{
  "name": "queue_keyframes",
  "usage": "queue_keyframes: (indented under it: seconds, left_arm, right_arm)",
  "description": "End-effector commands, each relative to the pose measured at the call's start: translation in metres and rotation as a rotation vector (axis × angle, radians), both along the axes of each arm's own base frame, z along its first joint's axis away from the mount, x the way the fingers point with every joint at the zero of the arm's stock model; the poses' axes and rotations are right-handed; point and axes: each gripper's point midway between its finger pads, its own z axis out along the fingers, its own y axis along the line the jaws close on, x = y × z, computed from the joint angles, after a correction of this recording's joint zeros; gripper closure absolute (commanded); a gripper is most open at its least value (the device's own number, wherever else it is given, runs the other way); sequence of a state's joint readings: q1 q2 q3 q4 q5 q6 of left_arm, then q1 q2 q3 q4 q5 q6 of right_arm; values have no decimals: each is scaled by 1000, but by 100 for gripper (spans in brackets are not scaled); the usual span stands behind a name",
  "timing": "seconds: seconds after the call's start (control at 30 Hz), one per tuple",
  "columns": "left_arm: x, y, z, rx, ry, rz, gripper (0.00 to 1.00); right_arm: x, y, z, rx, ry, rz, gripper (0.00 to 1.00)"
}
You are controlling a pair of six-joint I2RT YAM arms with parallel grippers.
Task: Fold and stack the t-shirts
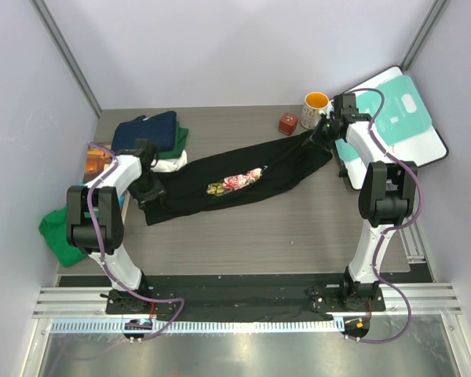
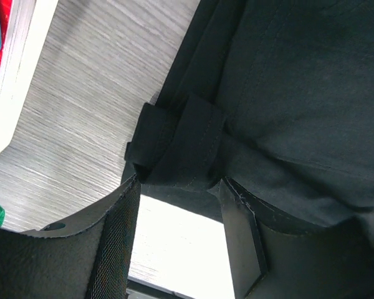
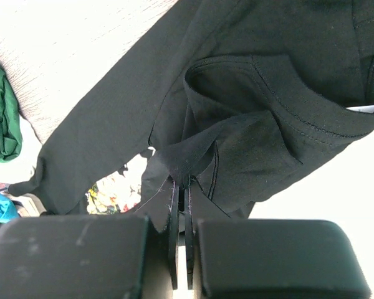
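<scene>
Black t-shirt [image 1: 243, 177] stretched out but slack, long axis slanting from beside the mug [image 1: 316, 104] toward the near left. Right gripper [image 3: 181, 187] at the mug end, pinched tight on a thin fold. The left gripper [image 2: 179, 190] is at the near left end, jaws half apart around a bunched hem. Red cube [image 1: 288, 123] beside the mug crowds the cloth. The folded stack [image 1: 153, 135] lies far left of the mug.

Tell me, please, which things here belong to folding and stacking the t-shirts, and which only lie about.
For the job:
- black t-shirt with rose print
- stack of folded t-shirts
- loose green t-shirt

Only lying about:
- mug
- small red block
- teal-and-white board
- book, partly hidden
</scene>
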State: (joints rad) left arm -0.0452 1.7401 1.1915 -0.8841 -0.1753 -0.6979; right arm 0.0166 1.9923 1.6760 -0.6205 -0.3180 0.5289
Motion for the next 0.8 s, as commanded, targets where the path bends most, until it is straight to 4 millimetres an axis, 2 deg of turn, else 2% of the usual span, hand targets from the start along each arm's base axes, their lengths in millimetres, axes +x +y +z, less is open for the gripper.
queue_keyframes:
  seconds: [0.0,0.13,0.27,0.37,0.47,0.5,0.57,0.73,0.77]
  left_arm:
    - [17,5,16,21,-65,-6,45]
    - [19,6,16,25,-76,-6,47]
    - [22,7,5,31,-67,-4,51]
    - [25,7,-7,34,-47,-7,58]
    - [27,7,-11,35,-47,-13,77]
    - [29,7,-10,33,-56,-15,90]
    - [29,7,-8,31,-62,-18,100]
    - [29,11,6,52,-78,-29,100]
    - [28,12,13,59,-87,-33,100]
  right_arm:
    - [4,1,4,14,-21,7,99]
    - [6,3,4,25,-22,14,99]
    - [5,5,5,32,-23,21,99]
    - [4,5,7,35,-26,25,99]
    - [2,5,12,34,-36,32,99]
    - [1,5,12,32,-37,34,99]
    - [-2,7,14,37,-38,37,99]
    - [-16,7,29,40,-51,42,99]
    - [-19,6,42,32,-80,40,99]
